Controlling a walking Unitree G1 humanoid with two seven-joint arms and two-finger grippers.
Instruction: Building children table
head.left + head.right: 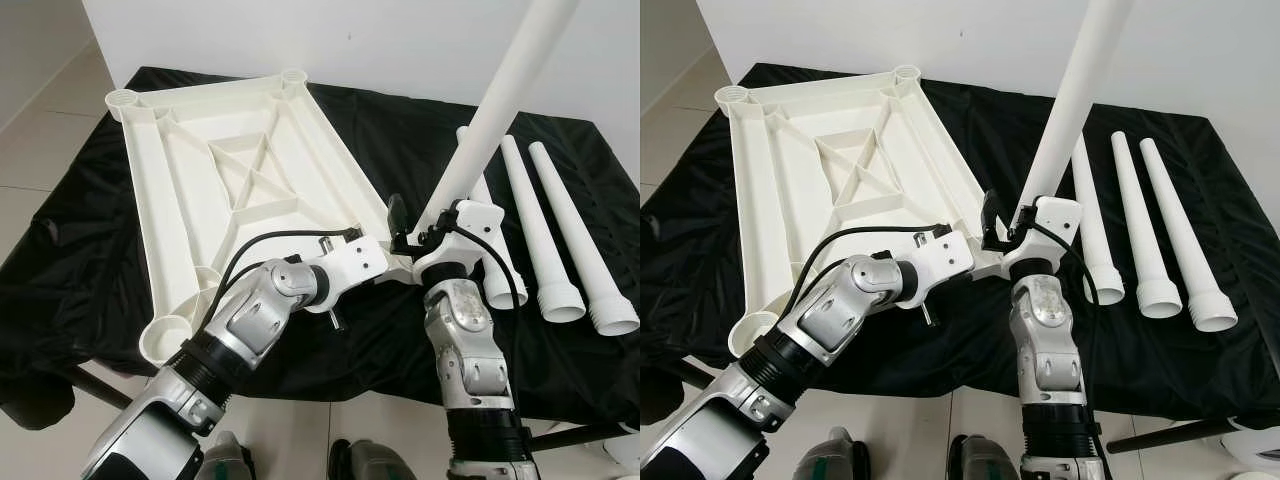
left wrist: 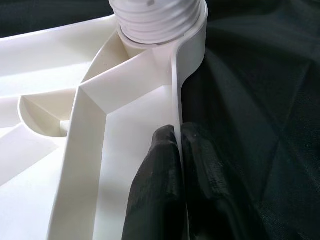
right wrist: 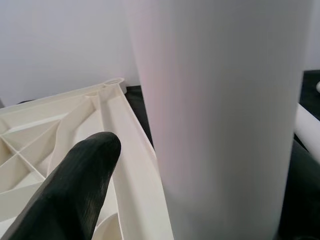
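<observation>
Left wrist view has the left gripper [image 2: 176, 150] pinching the tabletop [image 1: 240, 170] rim while the right gripper [image 1: 1012, 232] is open around an upright leg [image 1: 1072, 110] at the corner socket.

My right tool [image 1: 1012, 232] is open around a white table leg [image 1: 1072, 110] standing tilted at the near right corner of the upturned white tabletop [image 1: 830, 180]. My left tool [image 1: 980, 262] pinches the tabletop's near edge, just beside it. Three more legs [image 1: 1145, 225] lie side by side on the black-draped counter [image 1: 1230, 200], to my right.
</observation>
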